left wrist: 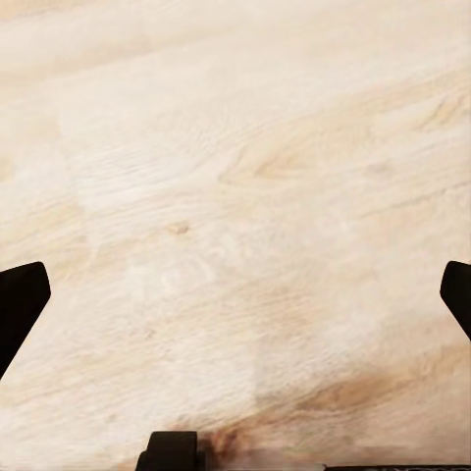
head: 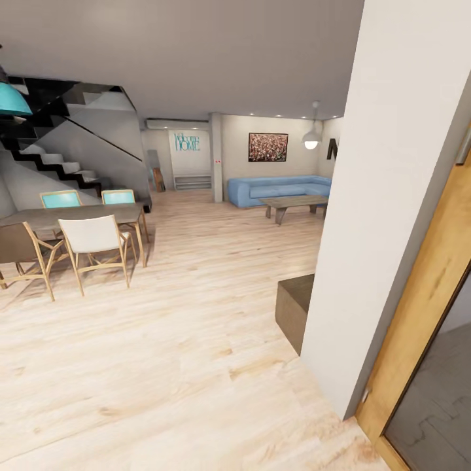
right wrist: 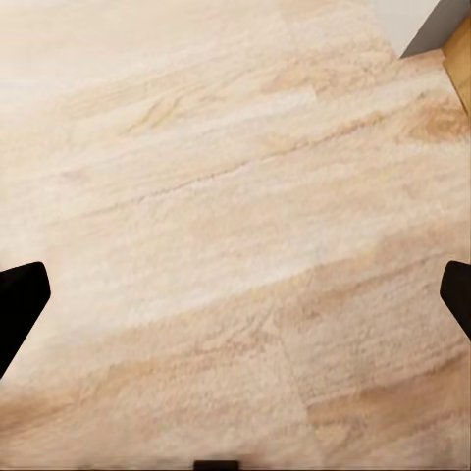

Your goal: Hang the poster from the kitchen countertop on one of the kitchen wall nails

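Poster, countertop and wall nail lie somewhere outside these pictures, so the robot is judged to be on its way through the house toward the kitchen, with nothing yet picked up.

Both grippers hang over bare light wood floor [head: 196, 340]. The left gripper [left wrist: 235, 294] has its dark fingertips [left wrist: 20, 294] at opposite edges of its wrist picture, spread wide with only planks between them; the right gripper [right wrist: 235, 294] is spread the same way and just as empty. That wide, downward carry suits travel: the arms are tucked, and the fingers are ready for a flat frame later.

Close on the right stands a white wall edge [head: 386, 196], and beyond it a wood door frame [head: 432, 288] opening onto a grey floor; whether that leads to the kitchen cannot be told. A low dark block [head: 294, 307] sits against the wall's foot, something to steer clear of.

On the left, a dining table [head: 78, 214] stands with a white chair [head: 98, 245] and two teal chairs behind it, under a black staircase [head: 59, 163]. At the far end are a blue sofa [head: 278, 190], a coffee table [head: 294, 204], and a reddish landscape picture [head: 267, 146] on the wall, which is not the print wanted.
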`<state>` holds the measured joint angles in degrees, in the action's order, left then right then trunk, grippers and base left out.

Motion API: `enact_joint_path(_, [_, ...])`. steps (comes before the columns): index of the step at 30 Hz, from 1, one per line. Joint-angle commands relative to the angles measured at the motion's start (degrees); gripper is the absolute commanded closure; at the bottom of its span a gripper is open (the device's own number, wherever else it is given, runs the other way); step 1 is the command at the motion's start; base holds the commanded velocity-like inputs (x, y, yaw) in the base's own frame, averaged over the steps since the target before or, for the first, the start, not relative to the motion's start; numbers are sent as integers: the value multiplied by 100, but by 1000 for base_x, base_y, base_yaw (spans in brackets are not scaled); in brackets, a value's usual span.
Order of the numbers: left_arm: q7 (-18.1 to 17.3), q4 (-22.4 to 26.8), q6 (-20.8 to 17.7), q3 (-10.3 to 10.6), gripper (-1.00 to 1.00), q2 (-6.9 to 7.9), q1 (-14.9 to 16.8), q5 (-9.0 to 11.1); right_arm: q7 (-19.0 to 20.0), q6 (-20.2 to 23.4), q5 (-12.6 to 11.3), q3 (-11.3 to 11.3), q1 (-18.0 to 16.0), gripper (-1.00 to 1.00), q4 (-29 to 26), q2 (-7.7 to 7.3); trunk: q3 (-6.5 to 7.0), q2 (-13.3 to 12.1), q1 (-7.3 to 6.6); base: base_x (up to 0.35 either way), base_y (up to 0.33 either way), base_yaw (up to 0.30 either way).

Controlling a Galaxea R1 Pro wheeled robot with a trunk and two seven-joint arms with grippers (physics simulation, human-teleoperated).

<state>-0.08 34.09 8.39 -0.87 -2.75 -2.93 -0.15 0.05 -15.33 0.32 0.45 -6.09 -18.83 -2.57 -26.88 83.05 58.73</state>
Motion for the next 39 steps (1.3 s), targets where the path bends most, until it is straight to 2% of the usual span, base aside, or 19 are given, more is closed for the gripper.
enact_joint_path(1, [-1,6,9,-9,-100,-3,-2,-2,1,-18,3,4,-3,-100,37,-1,-5,3,0,0,0,0])
enact_joint_path(9, [-1,6,9,-9,-100,-3,-2,-2,1,-18,3,4,-3,-100,133,-1,-5,3,0,0,0,0])
enact_joint_path(15, [-5,28,35,-33,-100,40,-6,5,3,-34,-4,31,-42,-100,-62,-45,-5,3,0,187,0,71])
enact_joint_path(17, [-8,28,38,-35,-100,44,-6,9,4,-33,-5,35,-45,-100,-127,-43,-5,3,0,309,0,234])
enact_joint_path(18, [-8,28,39,-35,-100,45,-6,10,4,-34,-5,38,-45,-100,-447,-42,-5,3,0,321,0,261])
enact_joint_path(39, [-13,27,40,-36,-100,51,-6,11,4,-32,-5,43,-47,-100,-455,-41,-5,3,0,332,0,285])
